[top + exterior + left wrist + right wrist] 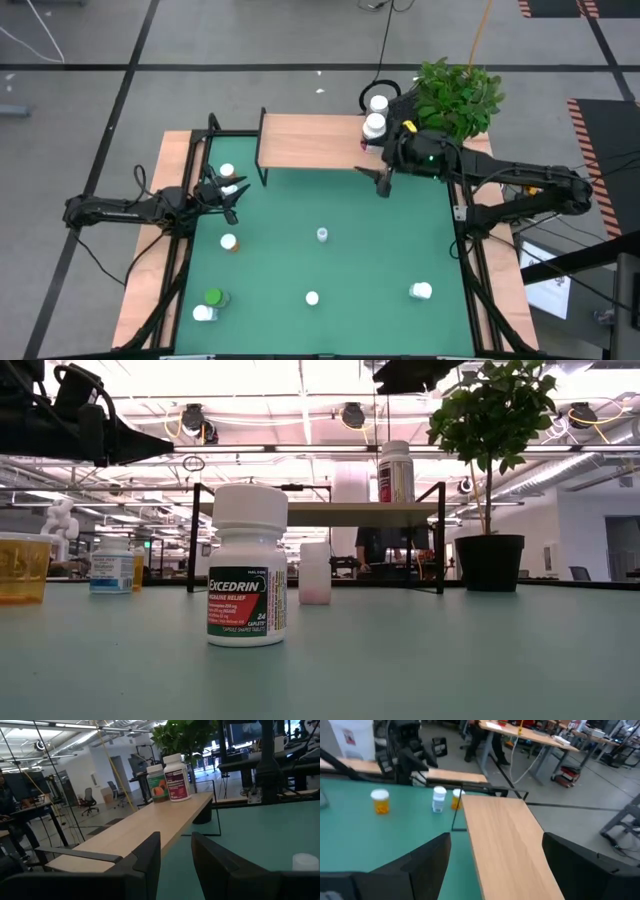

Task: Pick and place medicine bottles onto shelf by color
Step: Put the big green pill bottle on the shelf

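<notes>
The light-wood shelf (310, 140) stands at the table's far side. Two white-capped bottles (376, 114) stand on its right end; they also show in the left wrist view (170, 777). Several more bottles stand on the green table: an Excedrin bottle (247, 565), a pink one (315, 572), an orange one (229, 242) and a green one (213, 297). My right gripper (383, 183) is open and empty at the near edge of the shelf's right end. My left gripper (235, 195) is open and empty near the shelf's left end, beside a white-capped bottle (227, 172).
A potted plant (455, 95) stands at the far right, beside the shelf's right end. Wooden strips (150, 260) border the green mat on both sides. The middle of the mat between the bottles is free room.
</notes>
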`<state>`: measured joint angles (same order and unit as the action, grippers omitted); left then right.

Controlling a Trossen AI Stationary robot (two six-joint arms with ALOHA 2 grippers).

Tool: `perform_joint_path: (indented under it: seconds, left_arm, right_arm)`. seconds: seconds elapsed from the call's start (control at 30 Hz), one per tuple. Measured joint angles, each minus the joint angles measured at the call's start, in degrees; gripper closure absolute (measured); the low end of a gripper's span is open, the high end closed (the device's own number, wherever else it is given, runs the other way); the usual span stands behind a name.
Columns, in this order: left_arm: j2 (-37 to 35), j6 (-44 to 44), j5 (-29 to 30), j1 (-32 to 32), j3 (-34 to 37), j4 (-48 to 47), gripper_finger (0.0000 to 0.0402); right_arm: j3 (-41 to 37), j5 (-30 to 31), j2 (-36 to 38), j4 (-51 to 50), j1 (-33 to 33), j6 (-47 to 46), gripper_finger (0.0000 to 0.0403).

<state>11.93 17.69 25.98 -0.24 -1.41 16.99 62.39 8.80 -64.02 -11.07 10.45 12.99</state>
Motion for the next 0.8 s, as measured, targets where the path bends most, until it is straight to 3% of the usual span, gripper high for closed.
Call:
perform_joint_path:
  seconds: [0.13, 0.23, 0.47, 0.6, 0.8]
  left_arm:
    - [0.01, -0.18, 0.51, 0.00, 0.00, 0.16, 0.0289]
    - [-0.01, -4.83, 5.47, -0.01, -0.42, -0.60, 0.0288]
    - [0.80, -11.72, 7.57, 0.01, -8.67, -16.25, 0.0280]
    - [2.97, -18.43, 7.57, -0.01, -13.47, -27.16, 0.0231]
    - [7.33, -31.99, 8.24, 1.34, -18.31, -41.84, 0.0131]
  right_arm:
    - [0.00, 1.86, -0.53, 0.43, -3.79, 0.16, 0.0094]
    - [0.00, 1.98, -0.47, 0.60, -6.38, -0.16, 0.0094]
    - [-0.40, 3.25, -0.76, 0.72, -12.50, -3.38, 0.0094]
    - [-5.52, 3.10, -2.85, 4.68, -15.50, -5.20, 0.0094]
    - [-18.79, 3.11, -8.51, 28.18, -17.16, -5.26, 0.0094]
